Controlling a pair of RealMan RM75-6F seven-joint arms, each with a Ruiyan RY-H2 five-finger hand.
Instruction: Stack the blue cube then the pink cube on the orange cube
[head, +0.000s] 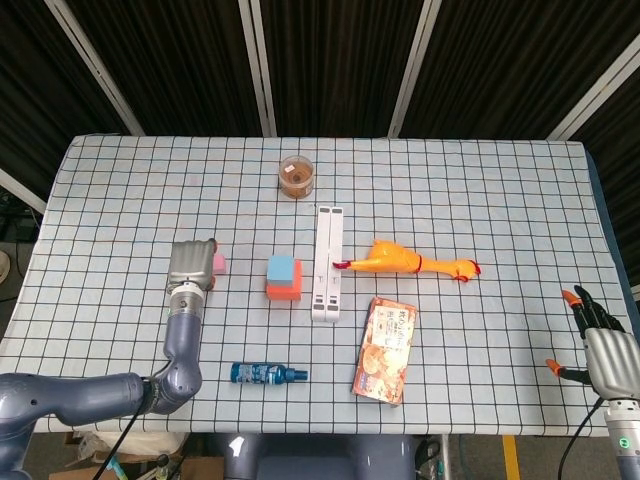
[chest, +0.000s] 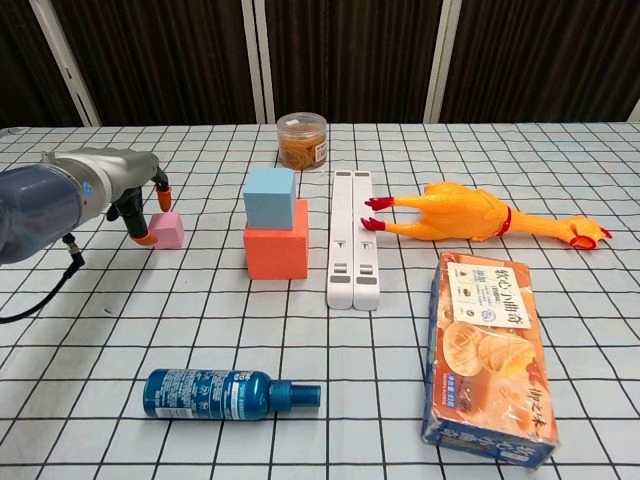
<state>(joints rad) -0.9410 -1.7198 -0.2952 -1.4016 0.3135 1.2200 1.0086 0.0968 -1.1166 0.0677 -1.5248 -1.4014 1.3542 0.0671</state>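
The blue cube (head: 283, 268) (chest: 270, 195) sits on top of the orange cube (head: 286, 291) (chest: 277, 252) near the table's middle. A small pink cube (head: 217, 263) (chest: 169, 230) rests on the cloth to their left. My left hand (head: 192, 264) (chest: 138, 198) is right against the pink cube's left side. Its orange-tipped fingers (chest: 148, 238) are spread, one low at the cube's front left and one just above its back. My right hand (head: 603, 347) hangs off the table's right front corner, fingers apart and empty; the chest view does not show it.
A white folded laptop stand lies right of the stack, with a rubber chicken (head: 408, 262) (chest: 470, 213) beyond it. A snack box (head: 385, 349) (chest: 490, 355) and a blue bottle (head: 265, 374) (chest: 225, 393) lie near the front. A jar (head: 297, 176) (chest: 302, 140) stands at the back.
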